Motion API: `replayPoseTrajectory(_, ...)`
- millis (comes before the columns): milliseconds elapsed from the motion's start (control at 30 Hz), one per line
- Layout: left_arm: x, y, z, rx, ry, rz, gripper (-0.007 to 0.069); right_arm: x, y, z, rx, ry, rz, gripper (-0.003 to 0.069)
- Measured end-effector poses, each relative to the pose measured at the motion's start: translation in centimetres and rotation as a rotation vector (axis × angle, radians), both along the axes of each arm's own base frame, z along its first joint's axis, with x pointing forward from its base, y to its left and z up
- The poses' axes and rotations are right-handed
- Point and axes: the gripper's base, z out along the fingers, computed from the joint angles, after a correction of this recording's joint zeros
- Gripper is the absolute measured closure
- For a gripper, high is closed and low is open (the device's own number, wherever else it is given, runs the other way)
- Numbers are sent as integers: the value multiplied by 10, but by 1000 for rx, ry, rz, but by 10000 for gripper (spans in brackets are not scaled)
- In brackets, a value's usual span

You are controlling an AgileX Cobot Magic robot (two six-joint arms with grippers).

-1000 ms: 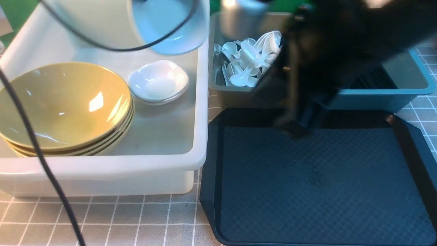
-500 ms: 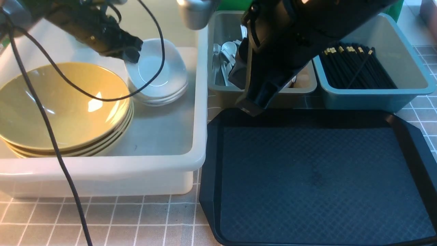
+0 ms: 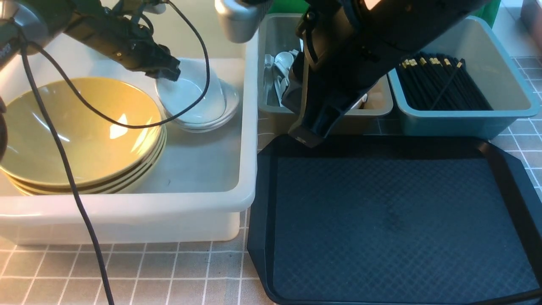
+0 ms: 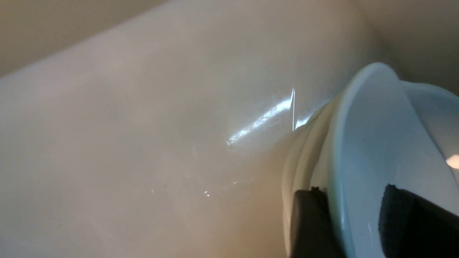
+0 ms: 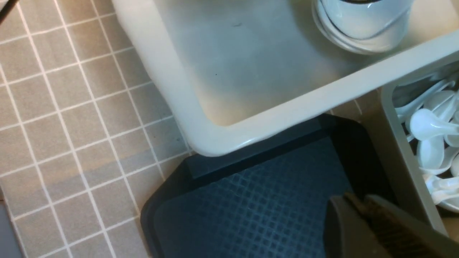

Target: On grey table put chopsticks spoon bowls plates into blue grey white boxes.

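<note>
Plate (image 3: 190, 91), small glossy white rounded square, tilted atop stack (image 3: 203, 120) of same in milky white tub (image 3: 250, 169), beside stacked olive-yellow bowls (image 3: 80, 127). Left claw (image 3: 167, 73) part open, black pads (image 4: 308, 222) straddling plate rim, gap on inner side. Right claw (image 3: 304, 136) closed, empty, over far edge of dark textured tray (image 3: 381, 220). Spoons (image 5: 430, 125) in grey bin (image 3: 273, 112), chopsticks (image 3: 440, 84) in blue bin (image 3: 465, 120), all on grey gridded table (image 3: 169, 271)
</note>
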Motion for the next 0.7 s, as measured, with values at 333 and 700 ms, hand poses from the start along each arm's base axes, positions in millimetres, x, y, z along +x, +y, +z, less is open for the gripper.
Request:
replayPoseTrajectory(333,-21,-1,91,-21,-87,23,115,-2,-4,-3,-57,25,-6,601)
replayPoseTrajectory(700,-149,2,264,52,-330,45,583,-12,-18,26,-28,-4,-34,589)
